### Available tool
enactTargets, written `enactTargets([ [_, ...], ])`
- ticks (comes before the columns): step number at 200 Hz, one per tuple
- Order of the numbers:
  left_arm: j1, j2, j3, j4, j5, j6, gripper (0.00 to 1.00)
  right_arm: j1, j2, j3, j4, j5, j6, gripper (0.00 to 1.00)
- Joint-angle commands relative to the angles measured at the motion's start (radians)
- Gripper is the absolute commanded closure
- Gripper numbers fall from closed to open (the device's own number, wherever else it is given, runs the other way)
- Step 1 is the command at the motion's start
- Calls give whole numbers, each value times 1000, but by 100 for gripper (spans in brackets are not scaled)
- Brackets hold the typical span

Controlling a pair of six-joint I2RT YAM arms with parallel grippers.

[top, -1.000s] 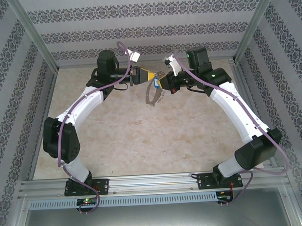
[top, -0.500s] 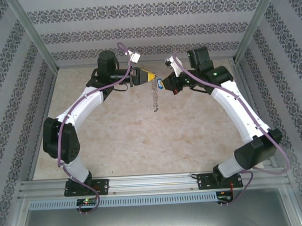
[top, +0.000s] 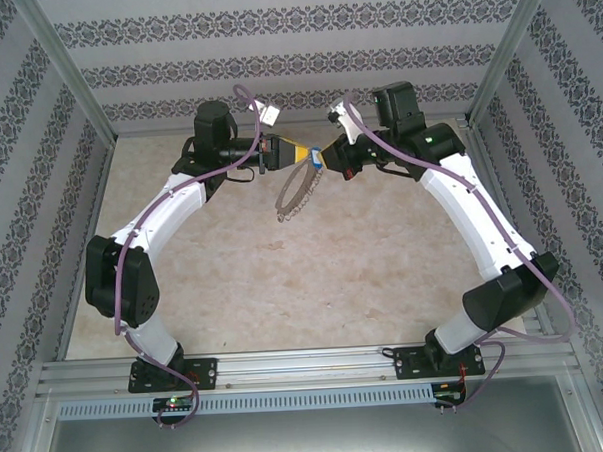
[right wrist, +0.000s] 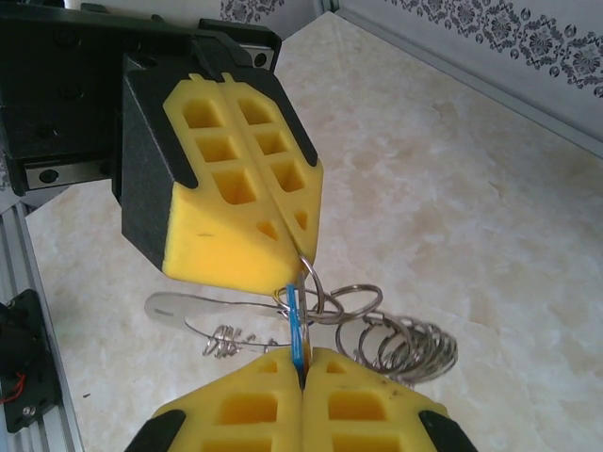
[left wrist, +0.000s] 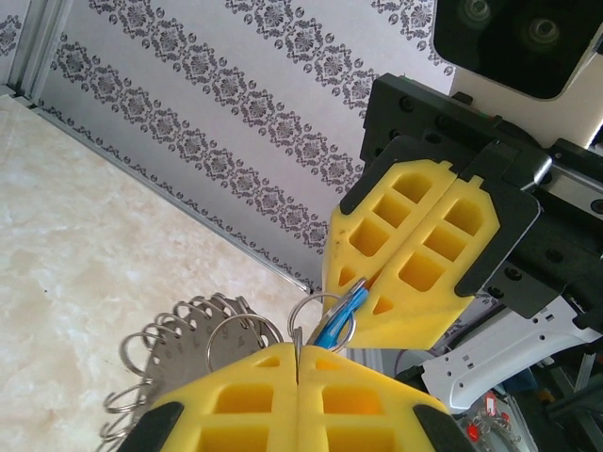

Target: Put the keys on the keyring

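Upper centre of the top view — left claw (top: pixel 304 154) pinched shut on keyring (top: pixel 296 194), right claw (top: pixel 325 161) clamped on blue key (top: pixel 317 163), tips nearly touching. Keyring dangles above worktop (top: pixel 284 287), long axis slanting lower left. Right wrist view — key stands upright out of its claw.

The right gripper (top: pixel 326 160) now sits closer to the left gripper (top: pixel 305 156) than half a second ago, tips nearly meeting. The blue key (top: pixel 317 161) comes with it and is now level with the left jaws rather than just below them. The keyring (top: pixel 294 196), hanging edge-on as a thin line then, now swings out as an open loop below the left jaws.
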Motion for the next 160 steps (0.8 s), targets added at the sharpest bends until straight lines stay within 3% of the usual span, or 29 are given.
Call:
enactTargets([
  [1, -8, -41, -3, 8, 12, 28, 100, -18, 9, 34, -38, -1, -40, 100],
  [99, -8, -36, 3, -3, 10, 33, 100, -50, -21, 47, -147, 53, -117, 100],
  [160, -12, -39, -1, -16, 5, 41, 100, -36, 24, 161, -184, 58, -137, 100],
])
